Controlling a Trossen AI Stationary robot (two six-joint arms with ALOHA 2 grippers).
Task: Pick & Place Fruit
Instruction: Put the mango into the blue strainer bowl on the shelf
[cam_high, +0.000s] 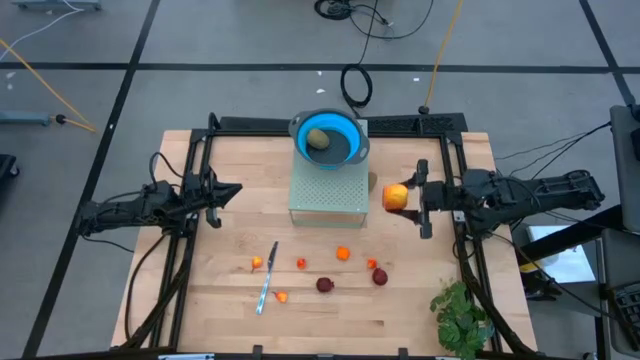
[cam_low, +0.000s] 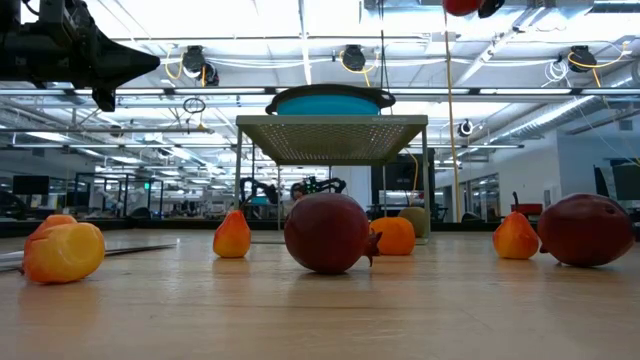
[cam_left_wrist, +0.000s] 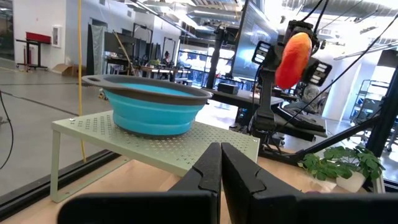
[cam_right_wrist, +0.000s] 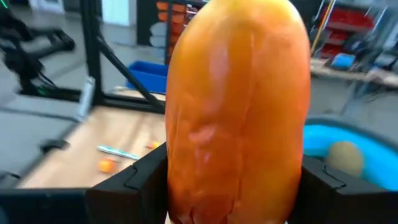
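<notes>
My right gripper is shut on a red-orange-yellow oblong fruit, raised just right of a green perforated stand. A blue bowl sits on that stand with an olive-brown oval lying inside. Small orange and red pieces and two dark maroon balls rest on the table near its front. My left gripper hovers shut, left of the stand, touching nothing. My right gripper pinches the oblong fruit between its two fingers, one on each long side. The fingers come in level from the table's right. The fruit is lifted clear of the table and stands upright in the hold.
A slim silver knife lies among the small pieces near the front. A green leafy plant stands at the table's near right corner. Black frame rails run along the far edge and both sides.
</notes>
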